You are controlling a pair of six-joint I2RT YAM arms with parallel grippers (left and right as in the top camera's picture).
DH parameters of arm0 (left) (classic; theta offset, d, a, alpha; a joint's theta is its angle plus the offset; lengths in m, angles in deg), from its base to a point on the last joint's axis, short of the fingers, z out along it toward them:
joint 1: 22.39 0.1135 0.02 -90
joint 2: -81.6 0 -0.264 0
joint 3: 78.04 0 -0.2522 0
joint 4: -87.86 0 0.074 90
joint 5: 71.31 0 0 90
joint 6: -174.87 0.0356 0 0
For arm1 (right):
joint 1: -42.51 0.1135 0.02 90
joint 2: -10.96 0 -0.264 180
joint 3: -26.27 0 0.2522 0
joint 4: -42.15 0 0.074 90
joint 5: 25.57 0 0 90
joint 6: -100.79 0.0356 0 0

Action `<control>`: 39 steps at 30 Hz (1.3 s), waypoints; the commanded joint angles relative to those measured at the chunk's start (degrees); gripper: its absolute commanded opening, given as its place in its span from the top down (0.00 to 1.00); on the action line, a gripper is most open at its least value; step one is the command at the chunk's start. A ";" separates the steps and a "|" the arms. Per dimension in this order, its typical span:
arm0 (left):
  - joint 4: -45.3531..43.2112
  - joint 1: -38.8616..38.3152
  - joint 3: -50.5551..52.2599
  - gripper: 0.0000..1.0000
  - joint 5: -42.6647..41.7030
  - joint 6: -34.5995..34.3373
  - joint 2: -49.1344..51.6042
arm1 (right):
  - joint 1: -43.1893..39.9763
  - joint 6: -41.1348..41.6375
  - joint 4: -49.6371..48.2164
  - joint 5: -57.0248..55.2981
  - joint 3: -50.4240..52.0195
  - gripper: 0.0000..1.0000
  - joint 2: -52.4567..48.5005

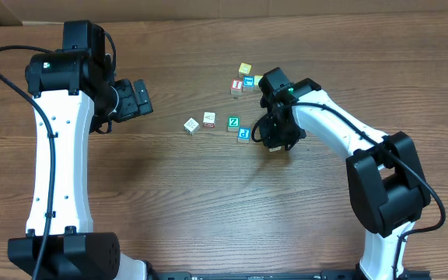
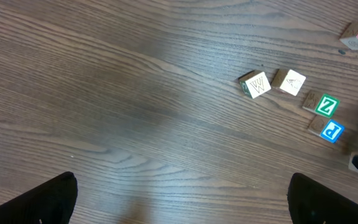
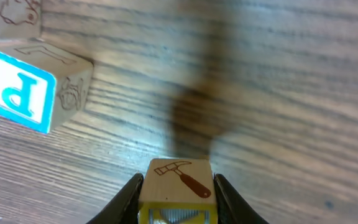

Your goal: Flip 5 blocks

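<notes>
Right gripper (image 3: 178, 198) of mine was clamped on the hammer block (image 3: 179, 177), low at the table (image 1: 208, 210) (only the wrist view showed that drawing; from overhead my fingers hid it, and I could not tell whether it touched the wood). Just beside it sat the blue P block (image 3: 17, 90), then the green Z block (image 1: 233, 122), then the two whitish blocks (image 2: 257, 84) along the row. My left gripper (image 1: 140, 97) hung wide open, well apart. Bare wood ran broad toward the near edge; a cluster of cubes (image 1: 243, 80) crowded the far side.
</notes>
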 commanded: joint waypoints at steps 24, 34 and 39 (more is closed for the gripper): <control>0.09 0.20 -0.50 0.00 0.13 -0.76 0.24 | 11.74 19.30 10.12 -2.19 0.50 0.79 1.14; 0.26 0.20 -0.50 0.00 0.13 -0.76 0.24 | 11.93 23.54 3.74 -7.69 0.83 0.82 1.11; 0.24 0.20 -0.50 0.00 0.13 -0.76 0.24 | 11.93 23.54 3.85 -7.74 1.29 0.82 1.11</control>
